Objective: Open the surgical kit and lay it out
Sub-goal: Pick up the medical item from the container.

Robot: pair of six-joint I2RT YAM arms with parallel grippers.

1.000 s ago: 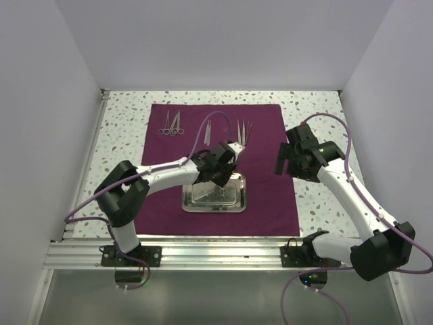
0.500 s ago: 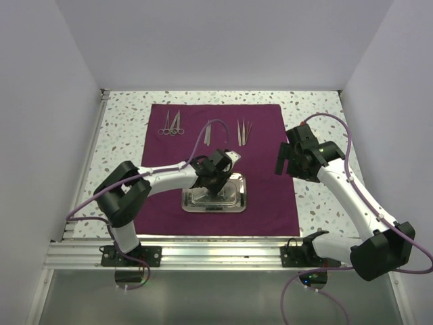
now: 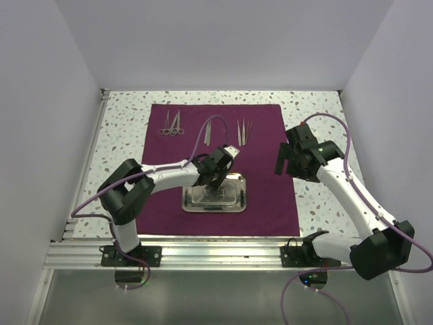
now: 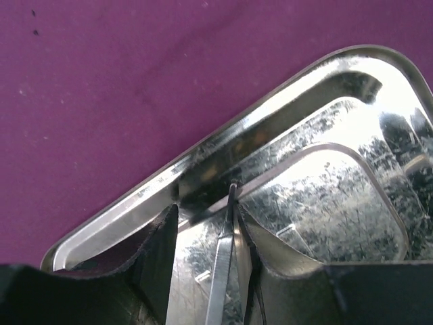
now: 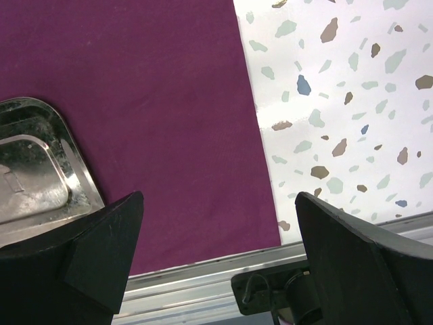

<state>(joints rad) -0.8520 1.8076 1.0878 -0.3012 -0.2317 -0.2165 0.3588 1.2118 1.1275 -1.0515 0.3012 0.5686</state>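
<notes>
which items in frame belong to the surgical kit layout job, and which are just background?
Job:
- maroon cloth
- steel tray
- ring-handled instruments
- tweezers
- thin instrument in the tray

Background:
- speckled tabletop
- aluminium rail

One maroon cloth (image 3: 264, 196), one steel tray (image 3: 237, 205). Silver instruments (image 3: 172, 124): three small groups along the cloth's far edge, pieces per group unclear. One further instrument (image 4: 220, 284) in the tray.
</notes>
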